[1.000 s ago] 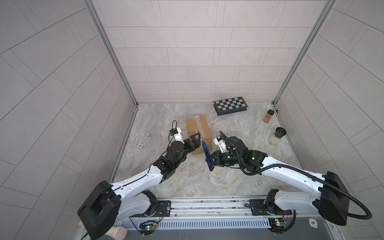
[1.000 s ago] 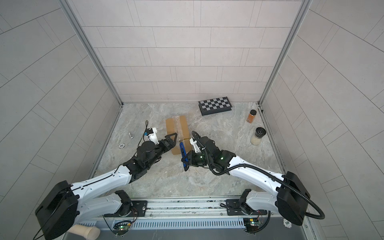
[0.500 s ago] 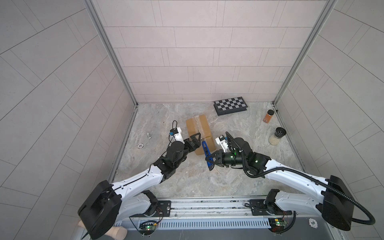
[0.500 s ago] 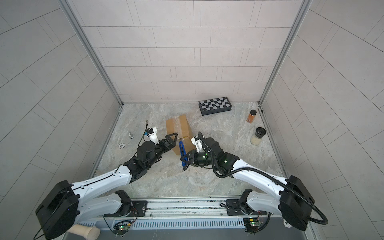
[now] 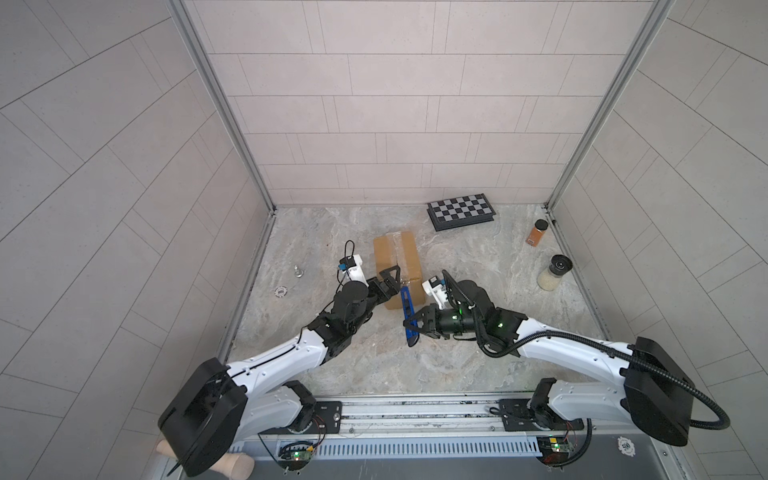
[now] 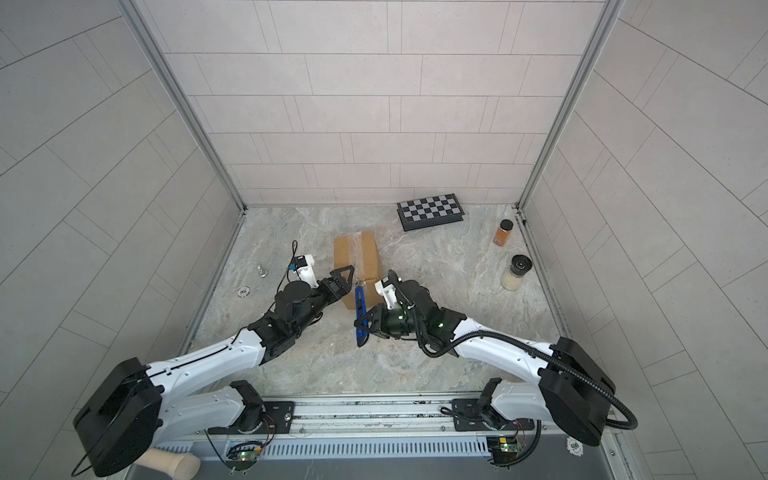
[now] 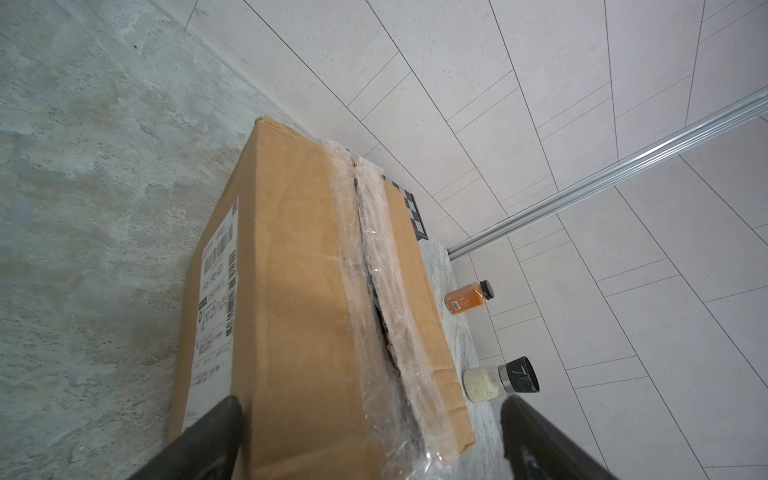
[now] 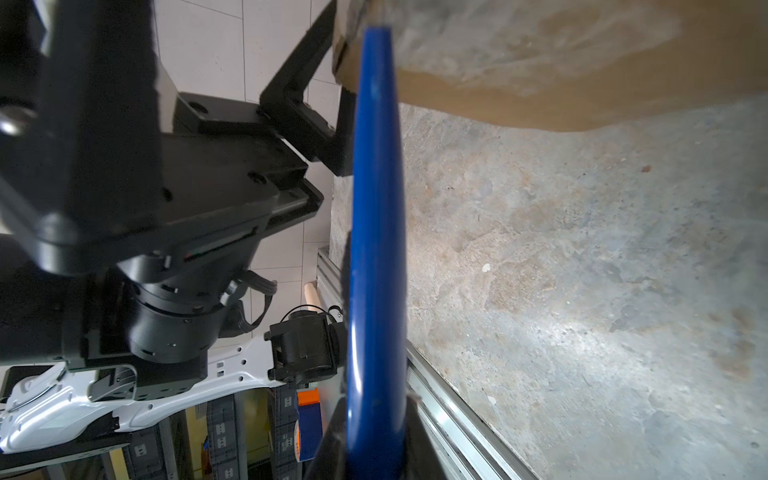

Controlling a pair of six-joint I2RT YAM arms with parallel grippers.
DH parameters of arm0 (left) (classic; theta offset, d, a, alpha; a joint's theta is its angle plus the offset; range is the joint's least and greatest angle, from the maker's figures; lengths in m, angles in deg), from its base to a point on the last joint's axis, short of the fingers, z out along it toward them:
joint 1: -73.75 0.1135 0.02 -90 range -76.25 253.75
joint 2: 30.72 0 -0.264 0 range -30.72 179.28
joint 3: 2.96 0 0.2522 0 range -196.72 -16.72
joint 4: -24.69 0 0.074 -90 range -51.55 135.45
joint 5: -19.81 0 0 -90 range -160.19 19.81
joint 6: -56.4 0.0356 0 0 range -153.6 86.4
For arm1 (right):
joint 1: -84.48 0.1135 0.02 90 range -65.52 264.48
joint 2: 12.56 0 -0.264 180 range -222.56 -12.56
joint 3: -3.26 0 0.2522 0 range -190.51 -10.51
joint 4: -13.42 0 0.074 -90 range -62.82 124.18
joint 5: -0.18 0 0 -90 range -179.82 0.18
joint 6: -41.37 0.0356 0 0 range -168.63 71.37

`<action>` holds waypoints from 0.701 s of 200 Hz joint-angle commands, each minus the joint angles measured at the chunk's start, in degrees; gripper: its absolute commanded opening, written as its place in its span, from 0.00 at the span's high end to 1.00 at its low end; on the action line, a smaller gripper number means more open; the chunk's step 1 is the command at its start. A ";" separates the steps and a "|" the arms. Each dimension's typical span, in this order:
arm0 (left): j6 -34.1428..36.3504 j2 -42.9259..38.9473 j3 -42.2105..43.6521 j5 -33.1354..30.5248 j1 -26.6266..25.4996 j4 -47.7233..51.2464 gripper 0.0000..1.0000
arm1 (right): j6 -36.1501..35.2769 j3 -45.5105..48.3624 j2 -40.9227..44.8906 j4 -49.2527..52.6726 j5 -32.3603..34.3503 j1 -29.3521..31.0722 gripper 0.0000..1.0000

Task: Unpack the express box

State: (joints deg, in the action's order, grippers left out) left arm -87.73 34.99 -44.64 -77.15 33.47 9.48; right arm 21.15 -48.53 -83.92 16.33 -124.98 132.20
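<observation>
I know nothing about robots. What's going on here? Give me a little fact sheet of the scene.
item: express box, brown cardboard, lying on the table, flaps not yet lifted
left gripper: open, jaws either side of the box's near end; contact unclear
right gripper: shut on a blue cutter, whose tip is at the box's taped near edge
tape seam: dark split along part of it
nearby: checkered case, orange spice jar, grinder jar
</observation>
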 commanded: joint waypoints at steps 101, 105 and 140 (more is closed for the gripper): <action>3.76 0.64 -1.94 0.91 -0.75 -2.71 0.00 | 4.49 -1.12 -0.10 -10.77 -4.04 1.36 1.00; 3.77 0.64 -2.17 1.12 -0.74 -2.74 0.00 | 4.55 -1.03 -0.58 -10.77 -4.25 1.40 1.00; 3.15 -0.44 -3.05 2.65 -0.75 -4.25 0.00 | 3.93 0.22 -3.38 -8.53 -4.57 1.41 1.00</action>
State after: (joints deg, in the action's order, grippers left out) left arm -85.15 35.60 -44.66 -77.92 33.37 9.07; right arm 25.32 -49.40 -85.80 9.60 -126.99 132.69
